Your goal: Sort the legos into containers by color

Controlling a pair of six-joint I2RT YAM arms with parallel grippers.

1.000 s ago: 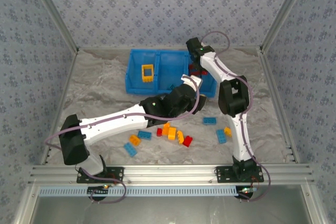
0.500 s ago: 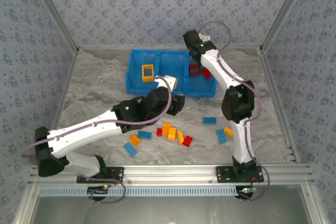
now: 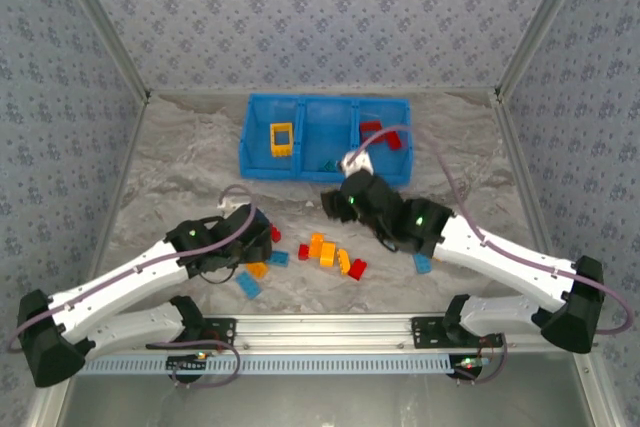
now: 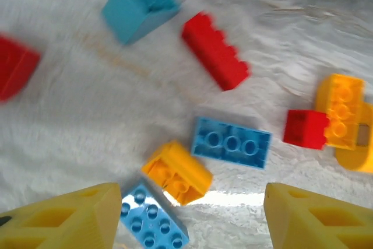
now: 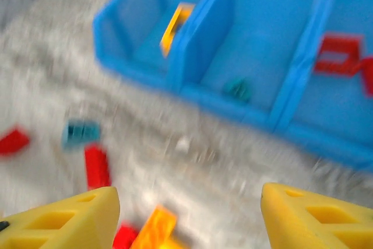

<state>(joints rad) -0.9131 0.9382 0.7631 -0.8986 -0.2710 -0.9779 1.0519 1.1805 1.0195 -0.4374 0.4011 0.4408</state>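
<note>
The blue three-compartment bin point(image 3: 322, 107) stands at the back of the table. Its left compartment holds a yellow frame point(image 3: 281, 139), the middle a small teal brick point(image 3: 328, 164), the right a red frame point(image 3: 378, 135). Loose legos lie in front, among them an orange cluster point(image 3: 322, 247) and a red brick point(image 3: 357, 269). My left gripper point(image 4: 192, 220) is open and empty, low over an orange brick point(image 4: 178, 171), a blue brick point(image 4: 231, 143) and a light blue brick point(image 4: 152, 223). My right gripper point(image 5: 189, 220) is open and empty, facing the bin point(image 5: 233, 56) from above the table.
A red brick point(image 4: 215, 59) and a teal brick point(image 4: 140, 9) lie beyond the left gripper. Another blue brick point(image 3: 422, 263) lies beside the right arm. A grey marbled surface tops the table. Metal frame posts point(image 3: 120, 137) bound both sides.
Both arms drew back from the bin. The left one swung down to the near-left bricks. The right one left the right compartment and rose over mid-table.
</note>
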